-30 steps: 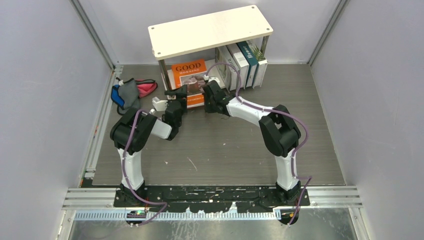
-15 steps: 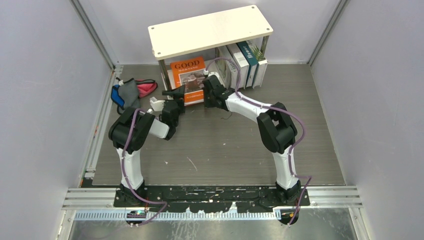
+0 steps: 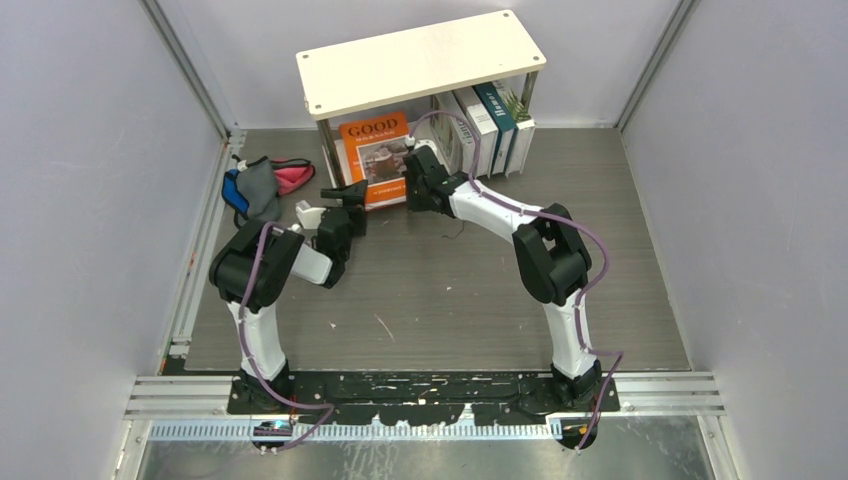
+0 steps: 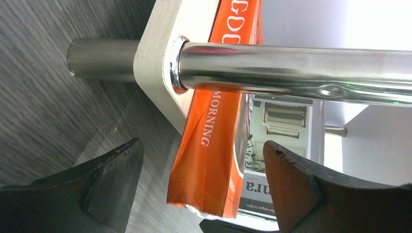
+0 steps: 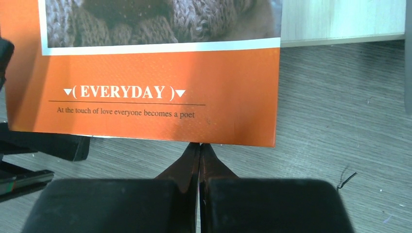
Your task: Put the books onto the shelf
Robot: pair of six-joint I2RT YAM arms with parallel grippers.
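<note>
The orange "GOOD MORNING" book (image 3: 376,160) leans tilted in the left half of the shelf (image 3: 420,60), its lower part sticking out over the table. Four other books (image 3: 487,125) stand upright at the shelf's right end. My right gripper (image 3: 415,185) is shut, with its tips (image 5: 199,147) meeting the orange cover's (image 5: 145,97) near edge. My left gripper (image 3: 335,200) is open at the book's left corner. In the left wrist view the orange spine (image 4: 211,145) hangs between the spread fingers (image 4: 111,179) without touching them, behind a silver post (image 4: 291,68).
A blue, grey and pink cloth bundle (image 3: 262,185) lies on the table left of the shelf. Grey walls close in both sides and the back. The shelf's cream lower board (image 5: 340,19) shows to the right of the book. A small black thread (image 5: 346,179) lies on the table.
My right gripper has moved toward the shelf, and the orange book has shifted farther in with it. My left arm has drawn back a little to the left, still open.
</note>
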